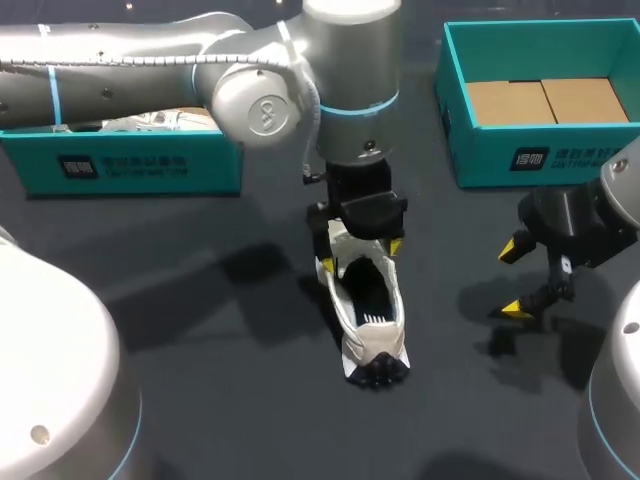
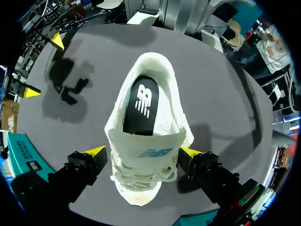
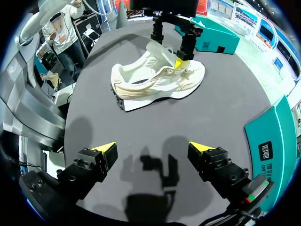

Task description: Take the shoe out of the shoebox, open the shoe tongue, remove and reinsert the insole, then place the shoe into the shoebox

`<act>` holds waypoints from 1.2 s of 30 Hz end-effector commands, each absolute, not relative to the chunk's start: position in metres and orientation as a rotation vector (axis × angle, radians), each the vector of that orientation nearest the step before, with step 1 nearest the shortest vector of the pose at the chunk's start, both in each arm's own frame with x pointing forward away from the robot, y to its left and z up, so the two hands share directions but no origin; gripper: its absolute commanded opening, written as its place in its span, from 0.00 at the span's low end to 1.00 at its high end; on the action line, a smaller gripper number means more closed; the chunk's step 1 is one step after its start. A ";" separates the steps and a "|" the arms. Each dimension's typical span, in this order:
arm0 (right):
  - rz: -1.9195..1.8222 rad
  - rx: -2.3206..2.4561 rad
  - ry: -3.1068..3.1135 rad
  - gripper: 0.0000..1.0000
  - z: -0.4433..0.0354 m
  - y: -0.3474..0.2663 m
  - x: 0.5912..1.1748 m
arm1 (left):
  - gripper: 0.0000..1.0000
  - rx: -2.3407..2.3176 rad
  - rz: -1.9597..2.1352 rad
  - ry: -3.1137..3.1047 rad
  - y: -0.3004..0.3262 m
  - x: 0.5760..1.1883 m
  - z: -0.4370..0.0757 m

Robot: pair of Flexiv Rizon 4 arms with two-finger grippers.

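Observation:
A white shoe (image 1: 365,310) lies on the dark table near the middle, its opening facing up. The black insole (image 2: 141,108) shows inside it, and the tongue (image 2: 146,146) stands up over the laces. My left gripper (image 1: 365,245) hangs over the laced front, open, one yellow-tipped finger on each side (image 2: 142,151). I cannot tell whether the tips touch the shoe's sides. In the right wrist view the shoe (image 3: 155,82) lies on its sole ahead, with the left gripper (image 3: 171,47) above it. My right gripper (image 1: 517,277) stands open over bare table to the shoe's right (image 3: 153,150).
A teal shoebox (image 1: 455,110) with brown cardboard inside stands at the back right. A second teal box (image 1: 130,165) sits at the back left under my left arm, with something white in it. Bare table lies between the shoe and my right gripper.

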State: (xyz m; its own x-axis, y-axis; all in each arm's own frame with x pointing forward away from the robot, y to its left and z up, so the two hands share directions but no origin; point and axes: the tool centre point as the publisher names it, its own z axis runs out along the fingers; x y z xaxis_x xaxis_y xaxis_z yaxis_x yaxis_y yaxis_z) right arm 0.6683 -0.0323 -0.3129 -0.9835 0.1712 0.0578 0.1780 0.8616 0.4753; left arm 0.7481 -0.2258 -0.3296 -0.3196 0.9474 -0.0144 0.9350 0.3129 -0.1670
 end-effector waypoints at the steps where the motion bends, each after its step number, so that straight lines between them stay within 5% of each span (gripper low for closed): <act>1: -0.769 -0.285 -3.022 1.00 -0.313 -0.032 0.667 | 1.00 -1.765 0.253 -2.481 -0.216 0.764 -0.320; 10: -0.769 -0.285 -3.022 1.00 -0.313 -0.032 0.667 | 1.00 -1.770 0.376 -2.471 -0.211 0.793 -0.297; 13: -0.769 -0.285 -3.022 1.00 -0.313 -0.032 0.667 | 0.78 -1.777 0.374 -2.462 -0.213 0.798 -0.292; 14: -0.769 -0.285 -3.022 1.00 -0.313 -0.032 0.667 | 0.60 -1.779 0.373 -2.460 -0.214 0.799 -0.291; 16: -0.769 -0.285 -3.022 1.00 -0.313 -0.032 0.667 | 0.49 -1.785 0.370 -2.454 -0.214 0.800 -0.289; 36: -0.769 -0.285 -3.022 1.00 -0.313 -0.032 0.667 | 0.44 -1.801 0.415 -2.365 -0.228 0.765 -0.302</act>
State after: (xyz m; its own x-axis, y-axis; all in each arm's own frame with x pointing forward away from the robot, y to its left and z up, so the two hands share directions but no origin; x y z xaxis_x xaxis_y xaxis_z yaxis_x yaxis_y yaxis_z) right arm 0.6684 -0.0322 -0.3131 -0.9835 0.1712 0.0579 0.1779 0.8615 0.4755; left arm 0.7688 -0.2240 -0.2959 -0.2802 0.9582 -0.0573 0.9197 0.2509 -0.3020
